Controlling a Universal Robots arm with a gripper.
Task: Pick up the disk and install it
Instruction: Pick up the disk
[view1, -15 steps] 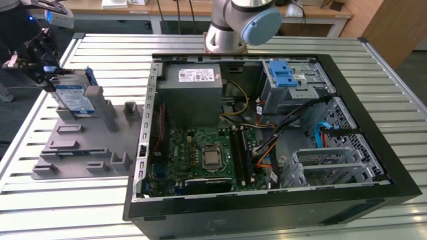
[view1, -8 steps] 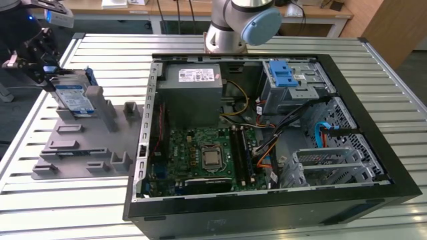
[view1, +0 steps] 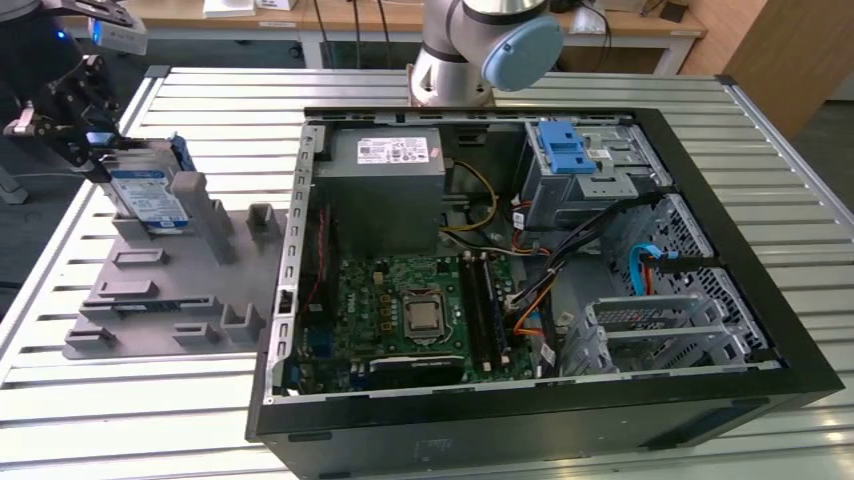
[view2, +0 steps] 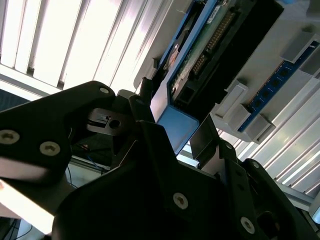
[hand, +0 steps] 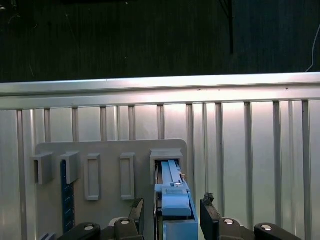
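One disk (view1: 144, 195) stands on edge in one grey holder plate (view1: 147, 290), beside one open computer case (view1: 534, 425). The single gripper (view1: 94, 150) straddles the disk's blue frame with its fingers (hand: 208, 212) apart, a gap showing on each side. Its white-and-blue label carries print (too small to read), and everything rests on a slatted metal table (view1: 227, 100) with wooden benches (view1: 641, 25) behind.

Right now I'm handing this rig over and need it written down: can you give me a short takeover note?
Pincer: at the upper end of the disk; grip unclear.
Disk: standing on edge in the grey holder, to the exterior view's left of the open computer case.
Done: pincer positioned at the disk.
Left: disk not lifted, not installed.
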